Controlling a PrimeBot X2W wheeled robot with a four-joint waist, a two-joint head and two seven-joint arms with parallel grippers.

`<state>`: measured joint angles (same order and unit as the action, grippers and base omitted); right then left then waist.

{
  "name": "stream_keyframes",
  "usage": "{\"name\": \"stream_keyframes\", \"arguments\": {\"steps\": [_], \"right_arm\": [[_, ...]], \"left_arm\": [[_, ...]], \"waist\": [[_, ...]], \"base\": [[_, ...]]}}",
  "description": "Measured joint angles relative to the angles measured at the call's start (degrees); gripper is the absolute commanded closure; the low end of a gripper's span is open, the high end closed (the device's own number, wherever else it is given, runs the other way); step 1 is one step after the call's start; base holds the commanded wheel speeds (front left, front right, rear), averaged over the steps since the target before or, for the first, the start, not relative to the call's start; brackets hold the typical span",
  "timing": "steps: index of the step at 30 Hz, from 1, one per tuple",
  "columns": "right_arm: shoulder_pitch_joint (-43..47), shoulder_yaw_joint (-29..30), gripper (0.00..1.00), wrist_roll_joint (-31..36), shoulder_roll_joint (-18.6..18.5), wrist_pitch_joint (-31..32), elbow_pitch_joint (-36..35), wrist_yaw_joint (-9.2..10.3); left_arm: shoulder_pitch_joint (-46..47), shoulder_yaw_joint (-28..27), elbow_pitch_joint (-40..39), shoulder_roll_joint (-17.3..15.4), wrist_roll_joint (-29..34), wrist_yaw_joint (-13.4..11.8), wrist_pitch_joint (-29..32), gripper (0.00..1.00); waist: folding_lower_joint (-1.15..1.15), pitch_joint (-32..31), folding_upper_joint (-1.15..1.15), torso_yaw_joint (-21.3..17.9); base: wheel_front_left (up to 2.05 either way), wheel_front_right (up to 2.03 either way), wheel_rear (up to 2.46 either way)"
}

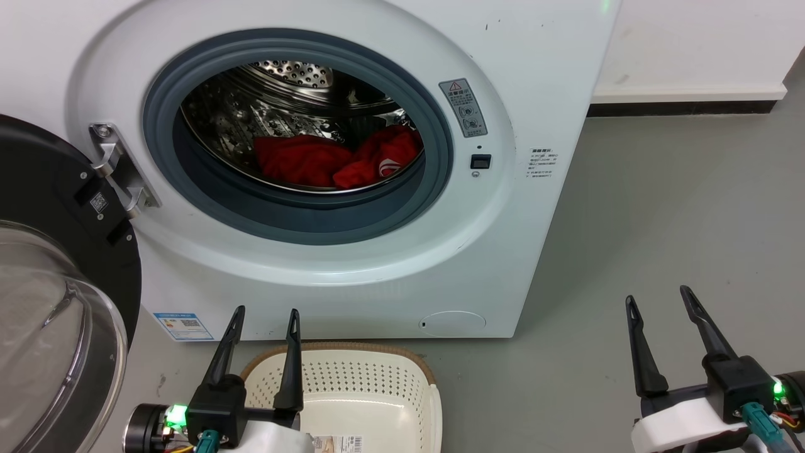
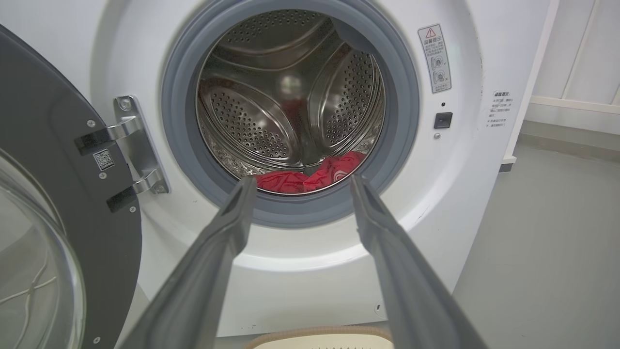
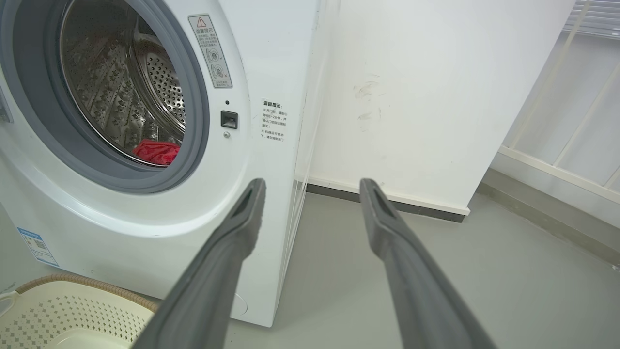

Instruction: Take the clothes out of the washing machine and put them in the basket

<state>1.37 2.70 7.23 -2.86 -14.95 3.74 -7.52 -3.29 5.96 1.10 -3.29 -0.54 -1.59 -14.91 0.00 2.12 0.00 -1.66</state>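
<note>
Your left gripper [image 1: 266, 311] hangs low in front of the machine, its wrist level and its two dark fingers pointing forward and slightly up. The fingers are spread wide, hold nothing and touch nothing. Your right gripper [image 1: 658, 296] sits off to the right at about the same height, over bare grey floor [image 1: 660, 220]. Its fingers are parted just as wide, and it too is empty and clear of everything.

The cream basket [image 1: 352, 377] stands on the floor directly under and just ahead of the left gripper, with its brown rim close to the foot of the washing machine [image 1: 377, 270]. From the right gripper it lies down and to the left.

Ahead of the left fingers the washer's round grey-rimmed opening stands uncovered. The black-framed glass door [image 1: 38, 189] is swung out on its hinge, to the left of the left gripper. The right gripper points past the washer's right front corner toward a white wall [image 3: 411, 97].

Farthest in, the clothes [image 1: 333, 160] lie bunched at the bottom of the steel drum [image 1: 251, 107], two red pieces side by side. The right-hand piece shows a small white logo. In the left wrist view they sit between the two fingertips but well beyond them, inside the opening. Neither gripper reaches the washer.
</note>
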Motion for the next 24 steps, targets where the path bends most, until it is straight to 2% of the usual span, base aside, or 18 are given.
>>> {"name": "stream_keyframes", "arguments": {"steps": [14, 20, 24], "right_arm": [[-0.04, -0.25, 0.00, -0.19, 0.00, -0.10, 0.41, 0.00], [-0.89, -0.23, 0.00, 0.34, 0.01, -0.12, 1.04, 0.00], [-3.56, 0.19, 0.00, -0.49, -0.01, -0.13, 1.04, 0.00]], "left_arm": [[-0.01, -0.42, -0.33, 0.05, -0.01, -0.41, -0.08, 0.00], [0.04, -0.90, -0.01, -0.15, -0.19, 1.00, -0.09, 0.00], [2.71, -1.89, 1.25, -1.79, -0.09, 2.09, -0.14, 0.00]], "waist": [[0.00, 0.01, 0.00, 0.08], [0.00, 1.30, 0.00, -0.83], [0.00, 3.93, 0.00, -2.25]], "base": [[0.00, 0.00, 0.00], [0.00, 0.00, 0.00], [0.00, 0.00, 0.00]]}}
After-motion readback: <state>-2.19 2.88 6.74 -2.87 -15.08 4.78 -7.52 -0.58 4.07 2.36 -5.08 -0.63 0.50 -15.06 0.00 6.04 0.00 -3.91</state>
